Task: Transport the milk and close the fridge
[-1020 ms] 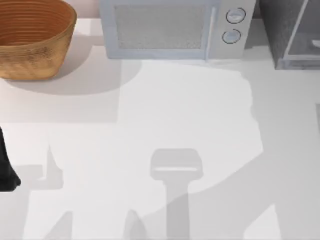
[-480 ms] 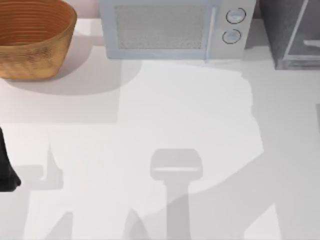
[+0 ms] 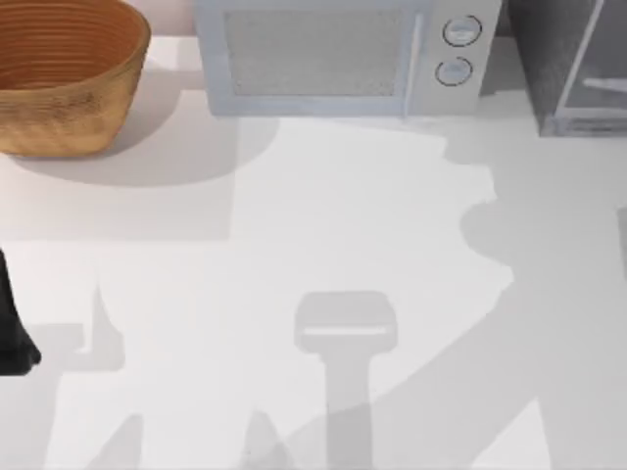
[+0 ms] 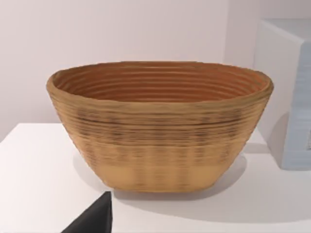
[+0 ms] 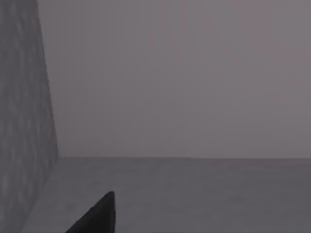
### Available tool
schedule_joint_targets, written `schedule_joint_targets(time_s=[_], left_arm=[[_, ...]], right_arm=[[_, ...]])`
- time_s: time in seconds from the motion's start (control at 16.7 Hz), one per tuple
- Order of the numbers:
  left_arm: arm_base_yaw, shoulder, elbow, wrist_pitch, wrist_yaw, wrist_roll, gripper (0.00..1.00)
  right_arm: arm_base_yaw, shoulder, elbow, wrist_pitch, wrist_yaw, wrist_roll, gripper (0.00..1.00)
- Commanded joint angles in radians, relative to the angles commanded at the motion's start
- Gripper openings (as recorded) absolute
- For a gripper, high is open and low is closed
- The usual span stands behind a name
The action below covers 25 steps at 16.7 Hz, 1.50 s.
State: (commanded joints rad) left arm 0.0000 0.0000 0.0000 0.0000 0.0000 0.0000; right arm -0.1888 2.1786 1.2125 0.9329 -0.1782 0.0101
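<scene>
The fridge [image 3: 549, 59] stands at the table's back right corner, a dark speckled cabinet with a pale translucent door panel [image 3: 600, 54] in a light frame. The milk is out of view. A black part of my left arm [image 3: 12, 338] rests at the table's left edge. In the left wrist view a black tip of my left gripper [image 4: 92, 218] sits low in front of the basket. The right wrist view is dim grey. It has a speckled dark wall [image 5: 22, 121] on one side, and a black tip of my right gripper [image 5: 97, 216] above a flat grey floor.
A large woven basket [image 3: 59, 137] [image 4: 160, 145] stands at the back left. A light-grey microwave [image 3: 323, 59] with two round knobs [image 3: 460, 31] stands between the basket and the fridge. The white table [image 3: 294, 235] carries only shadows across its middle and front.
The shadow on the table's right side has changed shape and spread left below the fridge. A pale streak in the fridge's panel has shifted left. The left arm has stayed still.
</scene>
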Motion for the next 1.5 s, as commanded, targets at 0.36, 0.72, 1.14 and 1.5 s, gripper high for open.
schedule_joint_targets(time_s=[0.36,0.72,1.14,1.5], left_arm=[[0.000,0.000,0.000,0.000,0.000,0.000,1.00],[0.000,0.000,0.000,0.000,0.000,0.000,1.00],[0.000,0.000,0.000,0.000,0.000,0.000,1.00],[0.000,0.000,0.000,0.000,0.000,0.000,1.00]], right_arm=[[0.035,-0.438,-0.189,-0.148,0.032,0.011,1.00],[0.081,-1.052,-0.501,-0.390,0.085,0.012,1.00],[0.142,-1.747,-0.915,-0.707,0.144,0.003,1.00],[0.181,-2.123,-1.169,-0.901,0.174,-0.008,1.00]])
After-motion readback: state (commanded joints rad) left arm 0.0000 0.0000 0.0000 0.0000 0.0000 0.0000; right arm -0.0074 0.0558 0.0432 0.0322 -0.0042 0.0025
